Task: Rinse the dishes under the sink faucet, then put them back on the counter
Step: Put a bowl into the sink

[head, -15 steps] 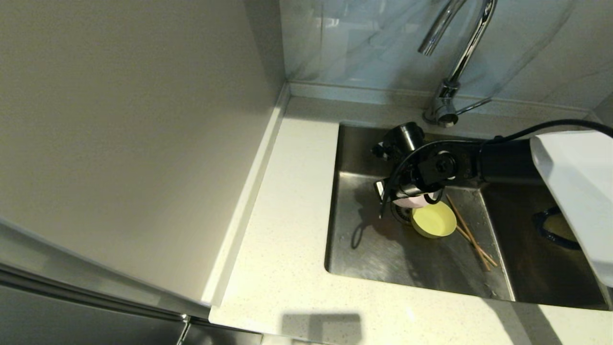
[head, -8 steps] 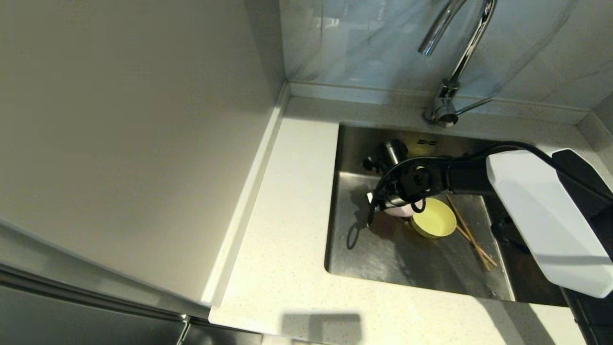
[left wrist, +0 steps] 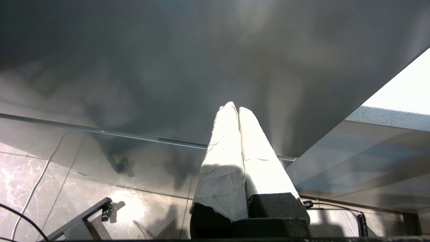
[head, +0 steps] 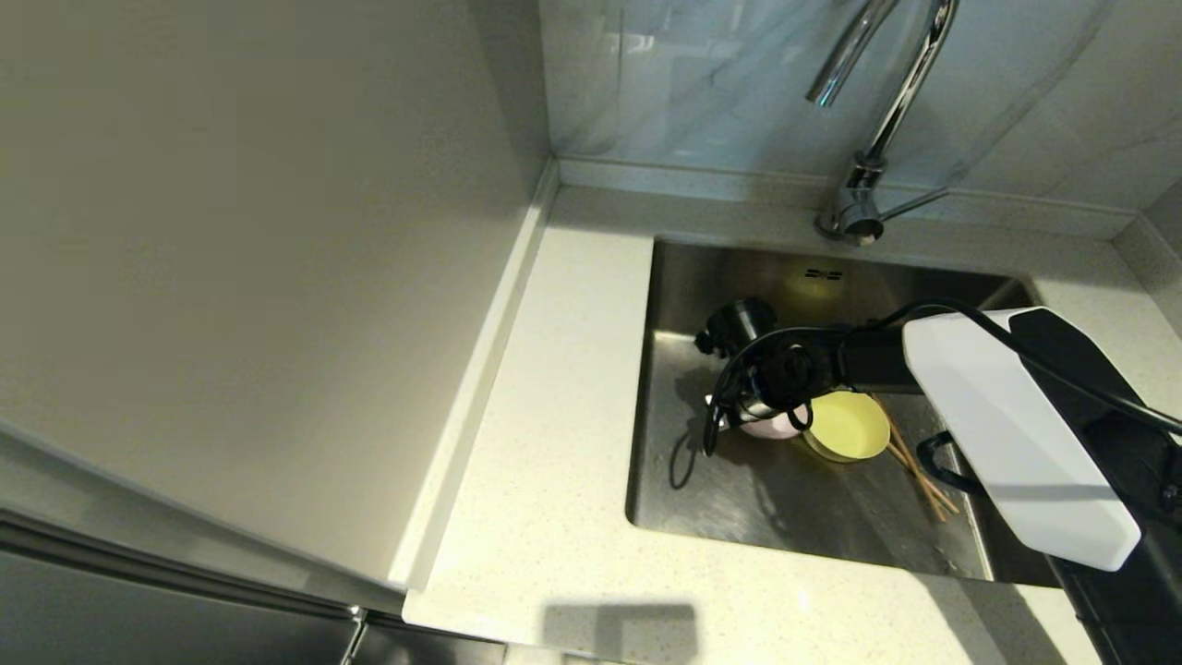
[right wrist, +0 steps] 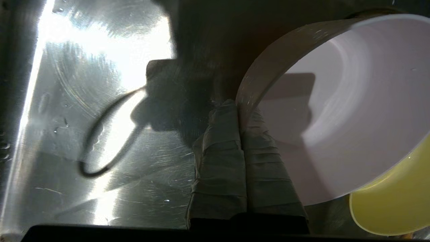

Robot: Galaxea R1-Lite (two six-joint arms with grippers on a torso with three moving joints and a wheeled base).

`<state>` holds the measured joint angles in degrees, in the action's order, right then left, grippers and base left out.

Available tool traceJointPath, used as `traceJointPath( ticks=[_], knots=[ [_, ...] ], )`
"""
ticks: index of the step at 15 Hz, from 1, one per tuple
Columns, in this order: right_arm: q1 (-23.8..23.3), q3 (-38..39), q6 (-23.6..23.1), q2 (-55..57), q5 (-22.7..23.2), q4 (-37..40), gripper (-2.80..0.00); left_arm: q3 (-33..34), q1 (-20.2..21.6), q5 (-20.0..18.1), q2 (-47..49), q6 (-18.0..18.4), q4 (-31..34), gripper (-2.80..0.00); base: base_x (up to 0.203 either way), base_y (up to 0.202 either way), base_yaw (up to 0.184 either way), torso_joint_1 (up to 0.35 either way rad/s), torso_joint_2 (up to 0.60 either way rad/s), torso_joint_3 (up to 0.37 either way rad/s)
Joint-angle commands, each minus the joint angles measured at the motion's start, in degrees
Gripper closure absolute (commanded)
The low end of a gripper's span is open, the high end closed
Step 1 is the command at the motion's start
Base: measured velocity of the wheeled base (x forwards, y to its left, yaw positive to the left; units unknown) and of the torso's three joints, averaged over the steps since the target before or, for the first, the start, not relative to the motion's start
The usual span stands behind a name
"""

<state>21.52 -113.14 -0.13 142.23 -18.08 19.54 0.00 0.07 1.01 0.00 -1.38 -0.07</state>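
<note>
Two bowls and a pair of chopsticks (head: pixel 914 466) lay down in the sink (head: pixel 739 499), and nothing stood on the near strip of speckled counter (head: pixel 554 443). Low on the basin floor, the right gripper (right wrist: pixel 239 109) had its taped fingers (right wrist: pixel 220 151) drawn nearly together on the rim of the pink bowl (right wrist: pixel 336 111), one finger outside the wall and one inside. The bowl was upright on its base, its open mouth turned toward the wrist camera. Just beside it, and apparently touching it, sat the yellow bowl (head: pixel 842 425), upright, with the chopsticks lying on the steel along its far side.

From where I stood, the step in hand looked like setting the pink bowl down in the sink. A rim pinch on a smooth, wet-looking wall is a thin hold, so the lowering would go best slow and straight down, with the wrist kept steady so the bowl did not pivot in the grip. Whether the bowl was already on the steel I could not quite tell.

Farther back, the chrome faucet (head: pixel 877 120) arched over the rear of the sink, and no water showed at its spout.

Away from the work, the left gripper (left wrist: pixel 238 109) hung parked below the counter beside a grey cabinet face, its fingers pressed together on nothing.
</note>
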Motion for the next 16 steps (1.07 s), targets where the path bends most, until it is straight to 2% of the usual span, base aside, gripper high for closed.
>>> traceJointPath(
  ticks=[1,3,4,11,13,16],
  knots=[
    [-0.2,0.0,0.0,0.5,-0.1,0.1,0.0,0.0,0.0,0.0,-0.2,0.0,0.0,0.0,0.0,0.0,0.0,0.0,0.0,0.0],
    [-0.3,0.0,0.0,0.9,-0.2,0.2,0.0,0.0,0.0,0.0,-0.2,0.0,0.0,0.0,0.0,0.0,0.0,0.0,0.0,0.0],
    [-0.3,0.0,-0.1,0.9,-0.2,0.3,-2.8,0.0,0.0,0.0,-0.2,0.0,0.0,0.0,0.0,0.0,0.0,0.0,0.0,0.0],
    [-0.3,0.6,0.1,-3.6,-0.2,2.1,-2.8,0.0,0.0,0.0,-0.2,0.0,0.0,0.0,0.0,0.0,0.0,0.0,0.0,0.0],
    [-0.3,1.8,0.4,-8.3,-0.3,4.2,-2.8,0.0,0.0,0.0,-0.2,0.0,0.0,0.0,0.0,0.0,0.0,0.0,0.0,0.0],
    [-0.8,5.8,3.5,-19.0,-1.1,7.3,-2.8,0.0,0.0,0.0,-0.2,0.0,0.0,0.0,0.0,0.0,0.0,0.0,0.0,0.0]
  ],
)
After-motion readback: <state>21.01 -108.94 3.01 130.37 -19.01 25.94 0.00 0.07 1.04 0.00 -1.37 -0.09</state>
